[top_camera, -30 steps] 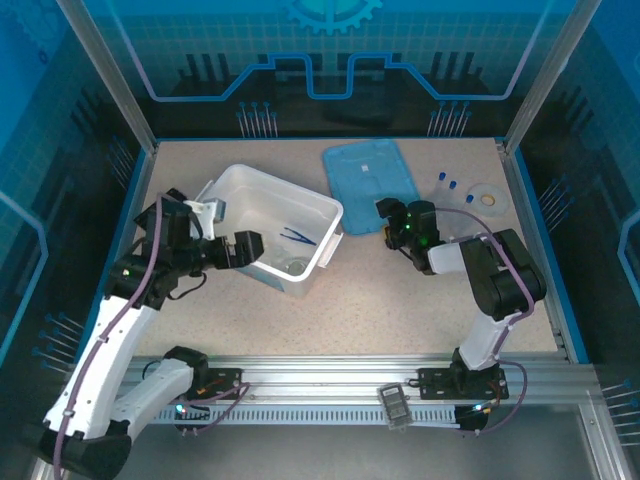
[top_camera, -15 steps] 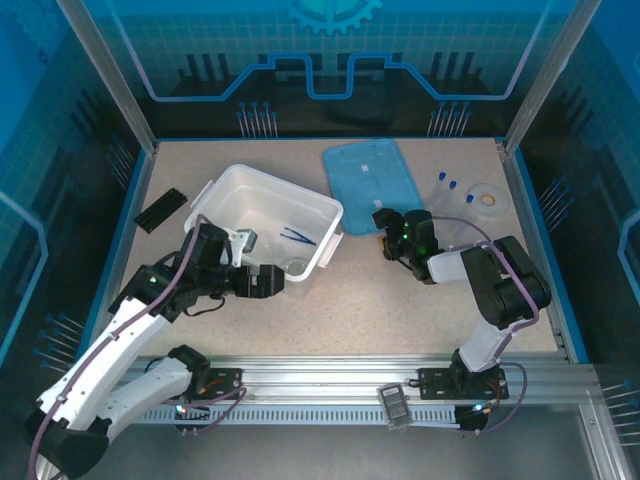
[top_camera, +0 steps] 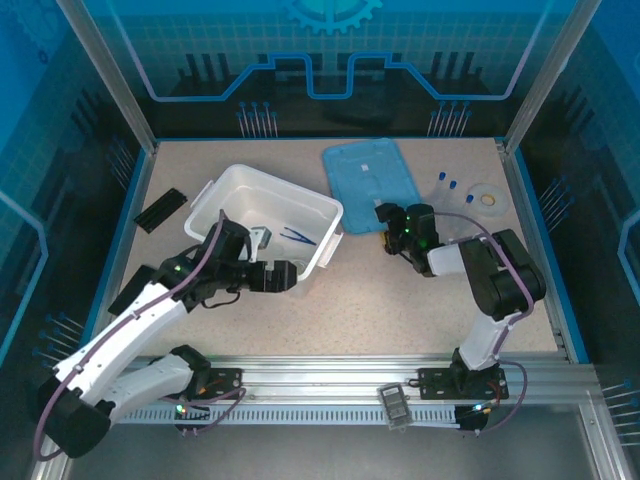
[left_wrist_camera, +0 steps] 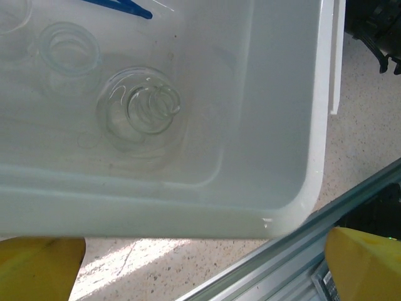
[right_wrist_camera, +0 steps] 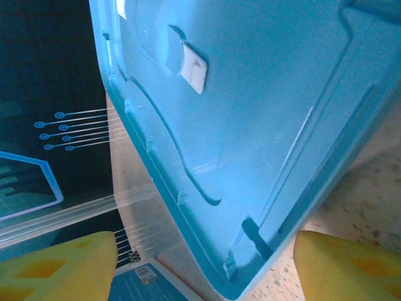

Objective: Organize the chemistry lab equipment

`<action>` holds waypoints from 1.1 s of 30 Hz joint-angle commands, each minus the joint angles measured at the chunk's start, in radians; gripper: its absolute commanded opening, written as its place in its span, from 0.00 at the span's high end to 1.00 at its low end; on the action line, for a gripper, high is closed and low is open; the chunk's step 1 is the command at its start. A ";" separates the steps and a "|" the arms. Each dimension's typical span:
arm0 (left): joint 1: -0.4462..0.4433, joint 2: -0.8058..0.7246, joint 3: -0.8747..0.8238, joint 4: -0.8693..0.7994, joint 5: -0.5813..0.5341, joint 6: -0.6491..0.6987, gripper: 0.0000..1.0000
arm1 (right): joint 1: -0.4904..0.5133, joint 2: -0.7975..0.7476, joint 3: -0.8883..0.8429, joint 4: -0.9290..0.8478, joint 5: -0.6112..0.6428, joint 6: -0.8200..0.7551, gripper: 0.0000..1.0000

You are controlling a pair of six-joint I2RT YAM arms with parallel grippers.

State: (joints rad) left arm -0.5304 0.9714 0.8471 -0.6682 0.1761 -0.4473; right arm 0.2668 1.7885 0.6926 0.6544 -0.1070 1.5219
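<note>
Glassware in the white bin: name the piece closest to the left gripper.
The wide round dish, beside the bin's near wall; the smaller beaker sits farther in, toward the blue tweezers.

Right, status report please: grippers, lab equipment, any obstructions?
Left gripper open at near wall of white bin. Right gripper open, facing blue lid. Glass beakers, blue tweezers in bin; blue-capped tubes on table.

Top view evenly lit, blue cast off walls, soft shadows on tabletop; wrist views bright, tabletop beside white bin partly washed out w/ glare, yellow jaws blurred close-up.
</note>
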 commanded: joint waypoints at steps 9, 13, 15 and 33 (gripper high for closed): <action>-0.047 0.135 0.035 0.133 -0.012 -0.021 0.01 | -0.062 0.064 0.111 -0.091 -0.029 -0.010 0.24; -0.065 0.192 0.067 0.161 -0.016 -0.018 0.01 | -0.058 0.061 0.098 -0.078 -0.034 0.002 0.24; -0.071 0.220 0.084 0.175 -0.015 -0.018 0.01 | -0.051 0.050 0.080 -0.066 -0.031 0.008 0.24; -0.116 0.138 0.197 0.106 -0.012 0.004 0.01 | -0.032 0.032 0.064 -0.061 -0.022 0.023 0.24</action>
State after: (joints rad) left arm -0.6437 1.1778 0.9966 -0.5369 0.1707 -0.4694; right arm 0.2325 1.7870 0.7166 0.5987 -0.1364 1.5295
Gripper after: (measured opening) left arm 0.991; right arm 0.756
